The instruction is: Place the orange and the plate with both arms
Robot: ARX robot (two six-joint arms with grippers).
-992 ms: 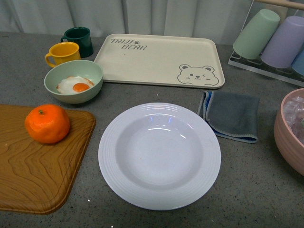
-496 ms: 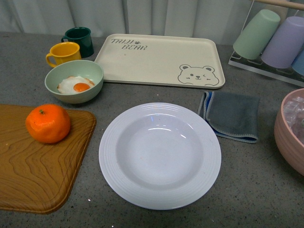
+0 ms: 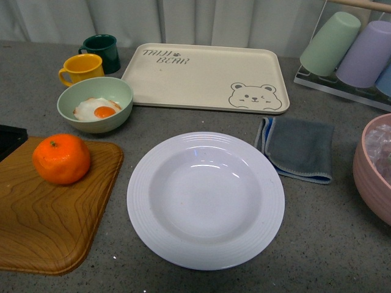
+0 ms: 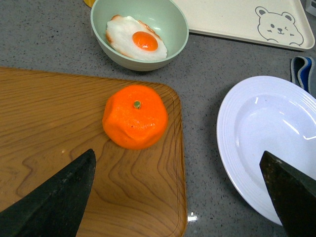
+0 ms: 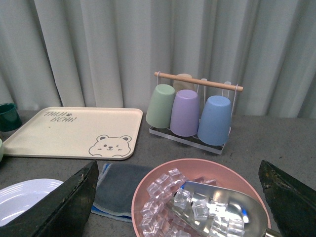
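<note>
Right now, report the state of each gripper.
Left gripper: open, empty, near the round bright orange mandarin.
Right gripper: open, empty, near the round pink bowl.

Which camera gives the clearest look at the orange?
The left wrist view: the orange sits large and central, stem spot visible, on the wooden board. The front view shows it whole but smaller. The right wrist view misses it.
</note>
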